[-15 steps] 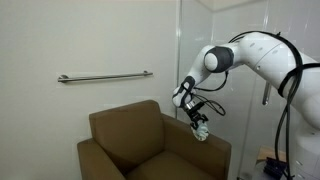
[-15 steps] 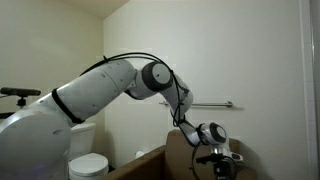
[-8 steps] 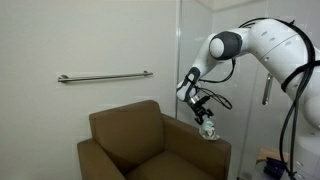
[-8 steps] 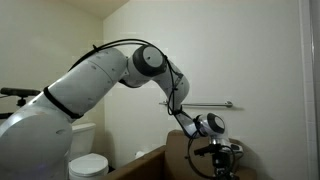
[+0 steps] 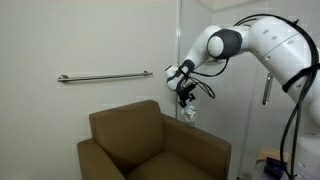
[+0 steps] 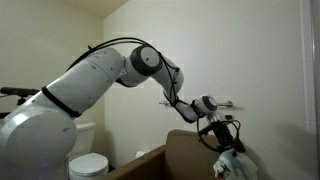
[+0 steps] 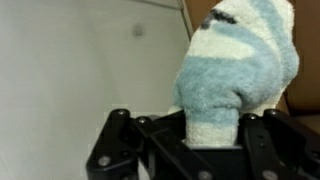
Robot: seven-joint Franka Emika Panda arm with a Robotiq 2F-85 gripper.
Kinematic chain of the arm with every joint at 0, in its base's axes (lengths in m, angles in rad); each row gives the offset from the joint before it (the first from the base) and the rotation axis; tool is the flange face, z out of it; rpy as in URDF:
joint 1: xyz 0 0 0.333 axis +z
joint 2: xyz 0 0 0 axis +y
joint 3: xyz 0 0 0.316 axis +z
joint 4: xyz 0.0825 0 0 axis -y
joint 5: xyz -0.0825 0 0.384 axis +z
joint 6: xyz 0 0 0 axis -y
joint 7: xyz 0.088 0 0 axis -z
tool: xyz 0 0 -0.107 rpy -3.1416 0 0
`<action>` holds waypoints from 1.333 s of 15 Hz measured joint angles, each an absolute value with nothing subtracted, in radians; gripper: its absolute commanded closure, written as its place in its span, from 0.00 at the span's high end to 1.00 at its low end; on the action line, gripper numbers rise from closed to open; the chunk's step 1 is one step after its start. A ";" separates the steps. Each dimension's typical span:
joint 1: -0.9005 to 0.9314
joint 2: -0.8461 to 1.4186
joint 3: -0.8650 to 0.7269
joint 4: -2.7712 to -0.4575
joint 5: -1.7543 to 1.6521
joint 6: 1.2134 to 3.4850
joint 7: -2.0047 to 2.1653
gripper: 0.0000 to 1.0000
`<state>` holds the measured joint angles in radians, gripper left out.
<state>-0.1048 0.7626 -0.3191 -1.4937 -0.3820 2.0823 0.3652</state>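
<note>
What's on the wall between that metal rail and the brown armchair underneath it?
Nothing: in an exterior view, only bare white wall shows between the rail and the armchair's back. The patterned cloth the robot holds hangs beside that gap.

A: Wrist view: cloth (image 7: 236, 62) top cut off at 12 o'clock, low end hidden btw the jaws of the gripper (image 7: 214, 128).
B: Gripper body's cut at 6 o'clock too. Fingertips?
A: Can't tell, cloth covers them. Bkgd at 9 o'clock is blurred.
B: Armchair (image 5: 150, 145) base cut at 6 o'clock in both exterior views; arm (image 5: 270, 45) runs off at 3 o'clock in an exterior view.
A: Toilet (image 6: 88, 165) cut at 7 o'clock. Cloth there's too dim, pattern unreadable.
</note>
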 measured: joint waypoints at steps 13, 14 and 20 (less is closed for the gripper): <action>-0.232 1.057 -0.225 -1.376 -0.139 2.132 0.292 0.05; -0.232 1.052 -0.227 -1.384 -0.139 2.104 0.285 0.05; -0.231 0.935 -0.279 -1.612 -0.138 1.976 0.292 0.05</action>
